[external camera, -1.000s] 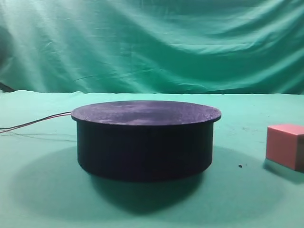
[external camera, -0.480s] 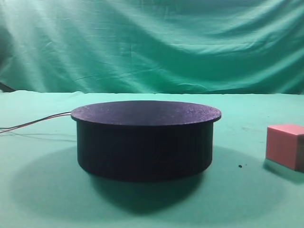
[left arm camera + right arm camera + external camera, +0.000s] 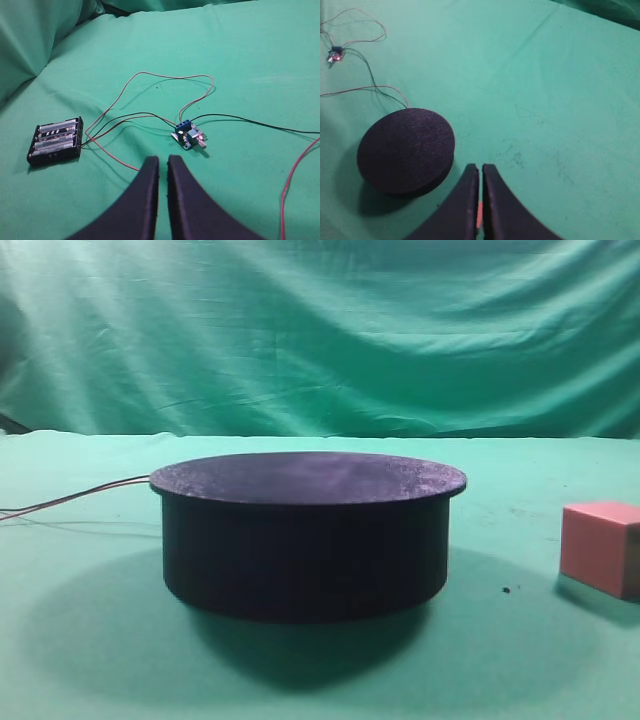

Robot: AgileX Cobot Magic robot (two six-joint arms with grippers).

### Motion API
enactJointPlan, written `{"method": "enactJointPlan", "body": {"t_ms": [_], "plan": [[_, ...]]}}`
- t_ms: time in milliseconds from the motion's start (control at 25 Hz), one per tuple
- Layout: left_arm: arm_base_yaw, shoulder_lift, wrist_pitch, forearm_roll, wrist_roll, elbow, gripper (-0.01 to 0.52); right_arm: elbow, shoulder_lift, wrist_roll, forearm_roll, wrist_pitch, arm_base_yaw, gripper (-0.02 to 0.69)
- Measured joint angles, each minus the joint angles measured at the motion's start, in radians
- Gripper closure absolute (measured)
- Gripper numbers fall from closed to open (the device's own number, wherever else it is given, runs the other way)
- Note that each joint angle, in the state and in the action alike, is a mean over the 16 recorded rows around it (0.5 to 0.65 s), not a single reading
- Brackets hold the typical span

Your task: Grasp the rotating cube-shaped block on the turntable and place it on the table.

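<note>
The black turntable (image 3: 305, 535) stands mid-table with its round top bare. The salmon cube-shaped block (image 3: 600, 548) sits on the green table (image 3: 90, 640) at the right edge of the exterior view, apart from the turntable. Neither gripper shows in that view. My left gripper (image 3: 163, 159) is shut and empty above the cloth. My right gripper (image 3: 480, 167) is shut, high above the table, with the turntable (image 3: 406, 150) to its left. A thin pink sliver of the block (image 3: 479, 215) shows through the slit between its fingers, far below.
Thin red wires (image 3: 80, 498) trail left from the turntable. In the left wrist view a black battery pack (image 3: 56, 141), a small blue circuit board (image 3: 188, 135) and looping wires (image 3: 295, 175) lie on the cloth. The board (image 3: 335, 54) also shows in the right wrist view.
</note>
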Motion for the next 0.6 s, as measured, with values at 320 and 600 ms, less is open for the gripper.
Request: {"method": "enactJointPlan", "body": {"t_ms": [320,600], "plan": [[0.000,0.000,0.000,0.000,0.000,0.000,0.514,0.256,-0.243,0.000,0.010,-0.163,-0.183,0.655],[0.000,0.000,0.000,0.000,0.000,0.000,0.514,0.333,-0.364,0.000,0.011,-0.132,-0.235,0.634]]}}
